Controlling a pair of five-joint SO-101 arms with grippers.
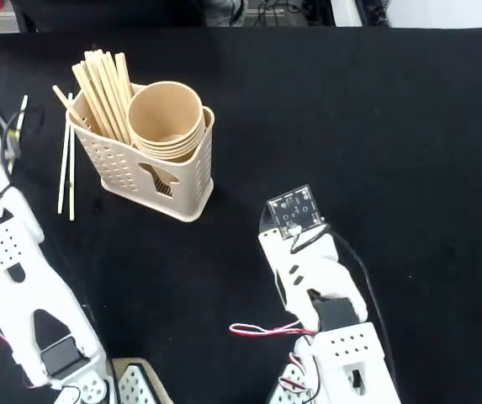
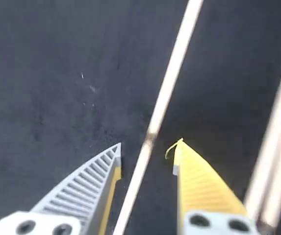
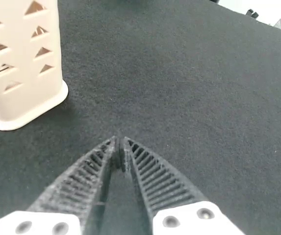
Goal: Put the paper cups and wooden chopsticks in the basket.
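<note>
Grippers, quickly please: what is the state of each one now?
Left gripper: open, jaws on either side of a chopstick, not gripping it.
Right gripper: closed, empty.

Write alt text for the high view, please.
A beige basket on a black table holds stacked paper cups and a bundle of wooden chopsticks. Two loose chopsticks lie on the table beside it. The left arm and right arm stand at the near edge.
</note>
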